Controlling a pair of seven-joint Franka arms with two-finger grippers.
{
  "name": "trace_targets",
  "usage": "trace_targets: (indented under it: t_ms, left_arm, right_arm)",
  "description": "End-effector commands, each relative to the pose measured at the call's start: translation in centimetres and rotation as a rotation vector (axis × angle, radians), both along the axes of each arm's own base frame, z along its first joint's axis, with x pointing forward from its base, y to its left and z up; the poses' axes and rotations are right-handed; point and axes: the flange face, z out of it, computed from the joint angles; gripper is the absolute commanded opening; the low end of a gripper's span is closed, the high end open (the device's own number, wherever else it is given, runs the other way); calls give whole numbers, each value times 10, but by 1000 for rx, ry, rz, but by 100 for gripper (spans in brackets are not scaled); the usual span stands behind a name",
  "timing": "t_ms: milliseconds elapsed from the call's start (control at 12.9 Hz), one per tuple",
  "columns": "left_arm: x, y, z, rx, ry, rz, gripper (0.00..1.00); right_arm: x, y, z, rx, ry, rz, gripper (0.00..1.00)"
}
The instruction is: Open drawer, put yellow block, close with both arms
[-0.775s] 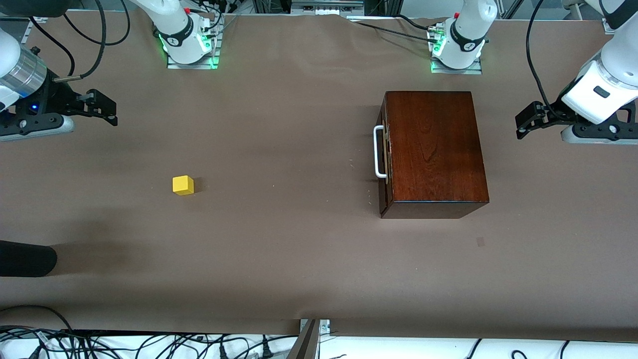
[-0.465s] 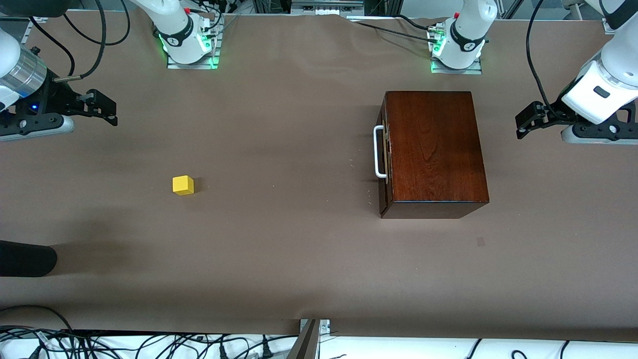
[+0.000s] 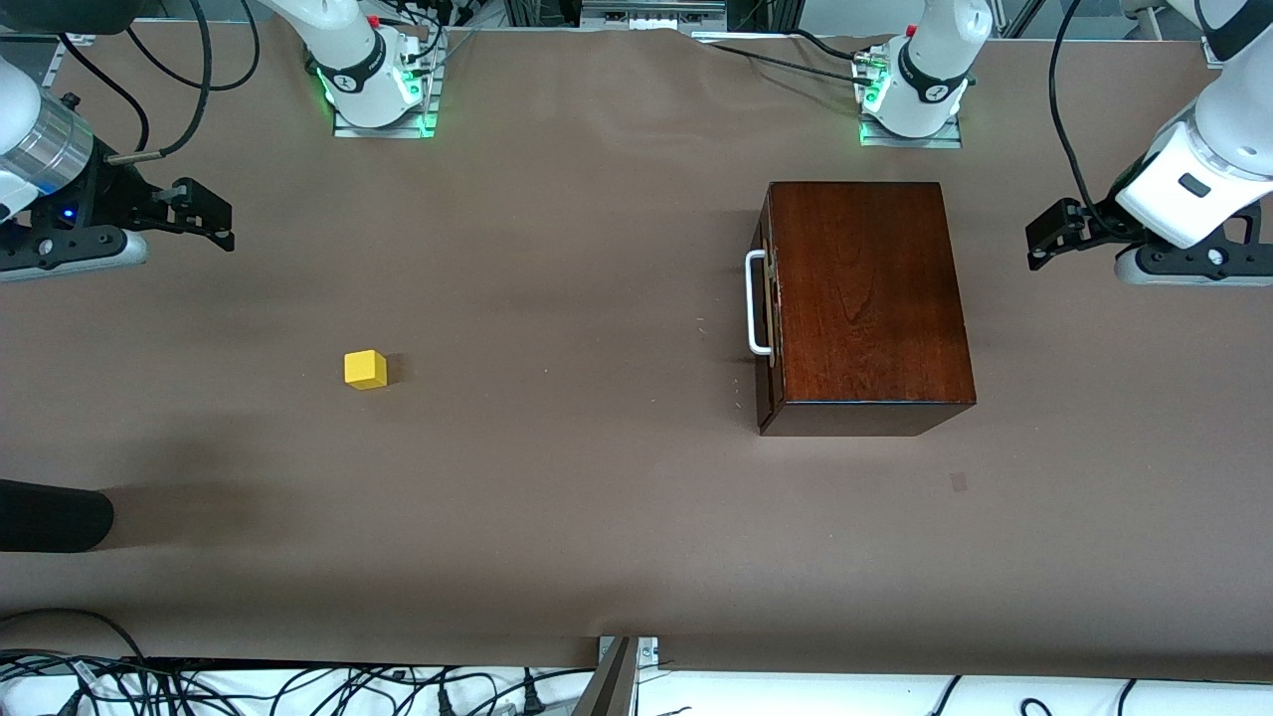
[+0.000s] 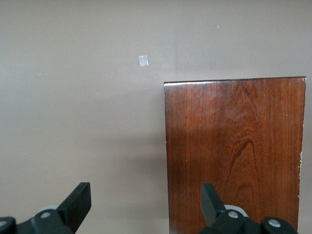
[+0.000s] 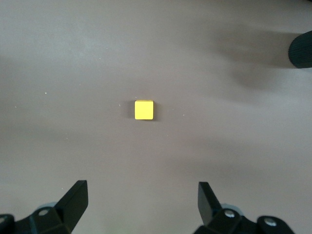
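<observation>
The dark mahogany box (image 3: 863,298) stands toward the left arm's end of the table; its drawer is shut, the white bar handle (image 3: 756,302) facing the table's middle. The box top also shows in the left wrist view (image 4: 234,151). The yellow block (image 3: 365,369) lies on the table toward the right arm's end and shows in the right wrist view (image 5: 144,109). My left gripper (image 3: 1044,241) is open and empty, up beside the box at the table's end. My right gripper (image 3: 211,216) is open and empty, up at the other end, well apart from the block.
The table is covered by a brown sheet (image 3: 597,497). A black rounded object (image 3: 50,517) pokes in at the right arm's end, nearer the front camera; it also shows in the right wrist view (image 5: 301,48). A small pale tape square (image 3: 958,482) lies near the box.
My left gripper has shifted slightly up in the front view. The right arm, the block and the box have not moved.
</observation>
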Motion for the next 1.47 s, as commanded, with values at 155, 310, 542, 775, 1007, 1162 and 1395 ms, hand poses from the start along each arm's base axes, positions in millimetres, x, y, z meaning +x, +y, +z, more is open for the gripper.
trace_targets:
  t_ms: [155,310,542,775,1007,1162,1395]
  left_arm:
    - [-2,-64,14,-26,33,-91,100]
    - [7,-89,18,-34,55,-134,100]
    - [11,-142,17,-42,55,-225,100]
    - [-3,-251,-32,-23,87,-222,100]
    - [-9,-316,-88,1,113,-73,100]
    - [-13,-344,-124,12,136,-105,100]
    - [-26,-374,-177,54,198,-153,100]
  right_arm:
    - [1,-3,3,1,9,-1,100]
    - [1,-3,4,1,7,-1,100]
    - [1,-3,4,1,7,-1,100]
    - [1,-3,4,1,7,-1,100]
    - [1,-3,4,1,7,-1,100]
    - [1,-3,4,1,7,-1,100]
    - [1,-3,4,1,7,-1,100]
